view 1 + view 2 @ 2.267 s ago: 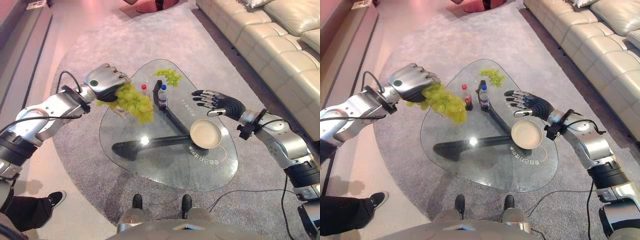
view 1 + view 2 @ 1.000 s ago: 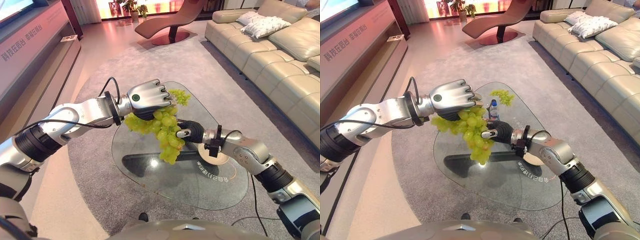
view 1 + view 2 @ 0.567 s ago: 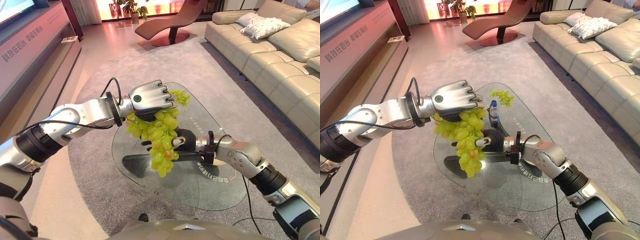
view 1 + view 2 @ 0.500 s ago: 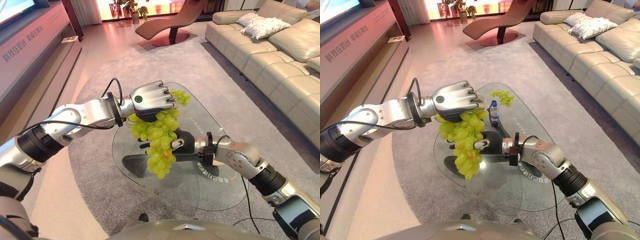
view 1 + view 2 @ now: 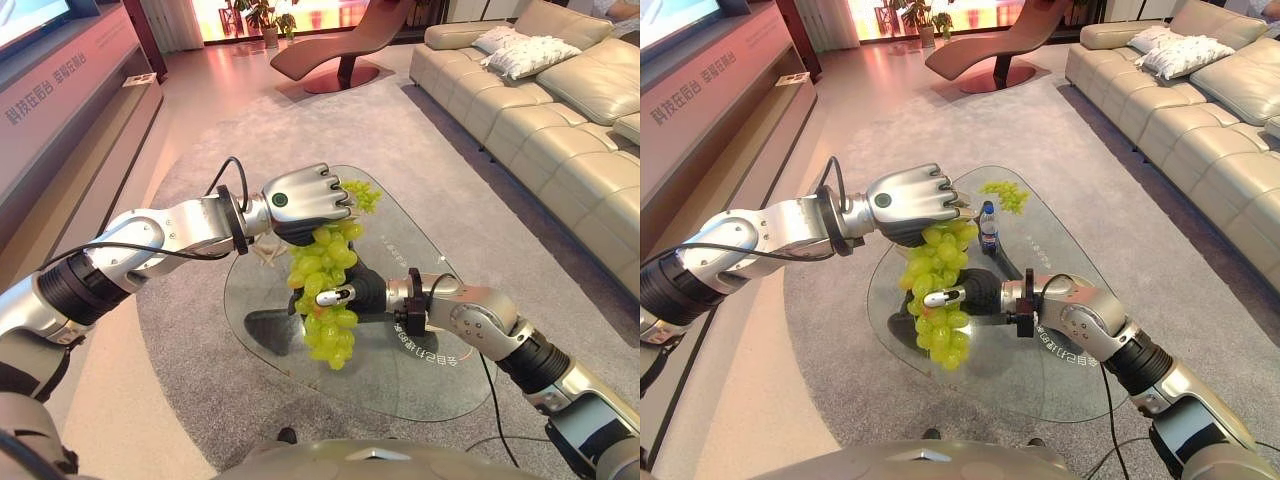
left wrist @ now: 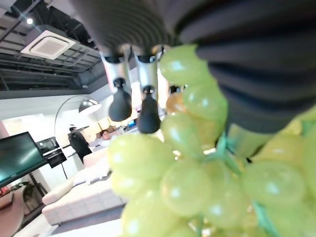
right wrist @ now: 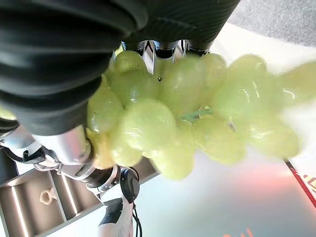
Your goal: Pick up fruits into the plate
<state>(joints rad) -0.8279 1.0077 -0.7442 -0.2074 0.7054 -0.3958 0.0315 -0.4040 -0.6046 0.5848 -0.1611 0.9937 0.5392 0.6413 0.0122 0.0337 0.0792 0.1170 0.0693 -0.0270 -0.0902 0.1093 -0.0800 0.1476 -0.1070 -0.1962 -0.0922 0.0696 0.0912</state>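
Here the left hand (image 5: 305, 200) has its fingers curled around the top of a bunch of green grapes (image 5: 325, 285), which hangs in the air above the glass counter (image 5: 420, 375) — not resting on anything. The right hand (image 5: 958, 295) is in against the middle of the bunch from the far side; one of its fingers (image 5: 335, 296) lies across the front of the grapes, and its wrist view has grapes pressed close under the palm, so it looks to be cupping or lightly gripping them, though I cannot tell how firmly.

A bunch like this is soft and loose. The grapes bruise if squeezed and pull off their stalks easily, and the lower end swings freely — it will sway with any quick move. The safest hold is at the stem end, where the left hand has it, with support from below rather than a pinch at the sides.

A second, smaller bunch (image 5: 1003, 195) lies on the far part of the counter, near a bottle (image 5: 987, 227). The plate is hidden behind the arms and fruit, so what it holds cannot be judged.
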